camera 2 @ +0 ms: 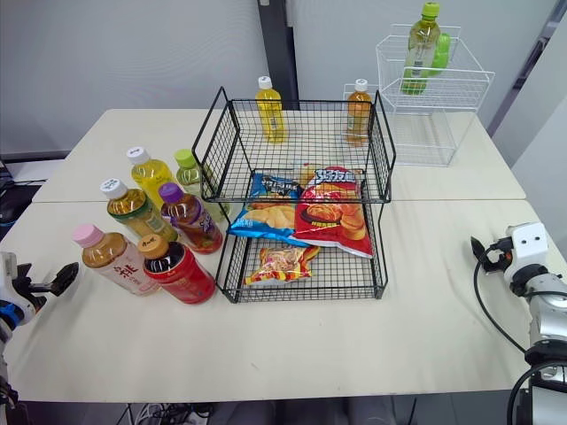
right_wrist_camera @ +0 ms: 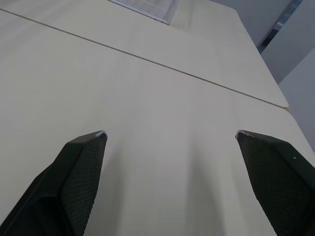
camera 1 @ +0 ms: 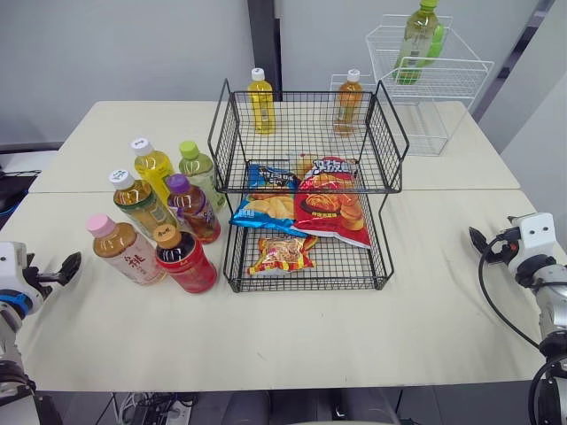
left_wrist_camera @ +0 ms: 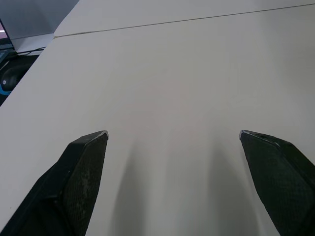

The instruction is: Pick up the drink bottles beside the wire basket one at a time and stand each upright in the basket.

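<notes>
Drink bottles (camera 1: 164, 221) stand six in a tight cluster on the worktop (camera 1: 416, 301), just beside the two-tier wire basket (camera 1: 229, 133), on its left. A yellow bottle (camera 1: 260, 102) and an amber bottle (camera 1: 348, 102) seem to stand upright behind it. In the head view they look full, so I'd judge them weighty, smooth and slightly springy. The outermost pink-capped bottle (camera 1: 124, 250) is best taken round its labelled middle. In the left wrist view the left end effector (left_wrist_camera: 172, 135) is spread wide over bare worktop, gripping nothing. In the right wrist view the right end effector (right_wrist_camera: 170, 133) is equally wide and empty.
</notes>
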`<state>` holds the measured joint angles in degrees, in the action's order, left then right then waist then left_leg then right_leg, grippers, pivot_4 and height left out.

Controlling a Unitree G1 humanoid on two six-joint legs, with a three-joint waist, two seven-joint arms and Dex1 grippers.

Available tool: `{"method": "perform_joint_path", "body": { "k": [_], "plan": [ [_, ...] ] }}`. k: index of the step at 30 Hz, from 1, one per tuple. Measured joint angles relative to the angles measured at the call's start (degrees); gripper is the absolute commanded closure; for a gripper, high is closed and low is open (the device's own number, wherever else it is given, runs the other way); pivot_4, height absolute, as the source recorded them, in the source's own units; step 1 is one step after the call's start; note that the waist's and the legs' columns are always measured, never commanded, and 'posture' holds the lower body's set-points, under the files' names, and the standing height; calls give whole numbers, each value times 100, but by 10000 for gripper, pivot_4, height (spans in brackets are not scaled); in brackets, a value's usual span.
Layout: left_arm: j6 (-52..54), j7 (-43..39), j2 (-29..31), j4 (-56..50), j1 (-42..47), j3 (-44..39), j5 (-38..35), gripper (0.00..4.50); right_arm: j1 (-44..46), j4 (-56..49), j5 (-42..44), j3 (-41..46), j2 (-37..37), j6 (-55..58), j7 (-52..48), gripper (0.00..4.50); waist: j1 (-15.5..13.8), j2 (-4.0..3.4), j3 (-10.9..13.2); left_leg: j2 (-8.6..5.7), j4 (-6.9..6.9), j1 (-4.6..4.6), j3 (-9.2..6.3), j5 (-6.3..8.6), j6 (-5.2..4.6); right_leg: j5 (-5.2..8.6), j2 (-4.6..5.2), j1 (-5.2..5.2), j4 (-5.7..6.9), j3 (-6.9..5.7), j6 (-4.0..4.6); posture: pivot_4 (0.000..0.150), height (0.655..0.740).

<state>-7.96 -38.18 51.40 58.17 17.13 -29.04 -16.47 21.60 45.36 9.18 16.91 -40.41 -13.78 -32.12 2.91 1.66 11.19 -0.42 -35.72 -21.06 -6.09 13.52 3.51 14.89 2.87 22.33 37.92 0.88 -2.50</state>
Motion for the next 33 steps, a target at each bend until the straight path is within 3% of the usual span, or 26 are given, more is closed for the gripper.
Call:
{"method": "perform_joint_path", "body": {
  "k": [26,29,33],
  "plan": [
    [-27,134,21,312,311,-46,-22,564,-153,-92,355,272,226,449,533,0,0,0,0,0,0,1,3,0,1,0,0,0,0,3,0,1500,7400],
    [-29,130,38,331,317,-45,-5,564,-114,-398,574,459,241,784,667,0,-3,0,0,0,-1,1,4,1,1,-1,0,0,0,4,-1,1500,7400],
    [-44,93,101,440,397,-5,67,564,86,-1723,892,478,176,1287,503,0,24,-3,2,3,0,1,4,1,1,0,-1,3,2,2,-1,1500,7400]
  ]
}}
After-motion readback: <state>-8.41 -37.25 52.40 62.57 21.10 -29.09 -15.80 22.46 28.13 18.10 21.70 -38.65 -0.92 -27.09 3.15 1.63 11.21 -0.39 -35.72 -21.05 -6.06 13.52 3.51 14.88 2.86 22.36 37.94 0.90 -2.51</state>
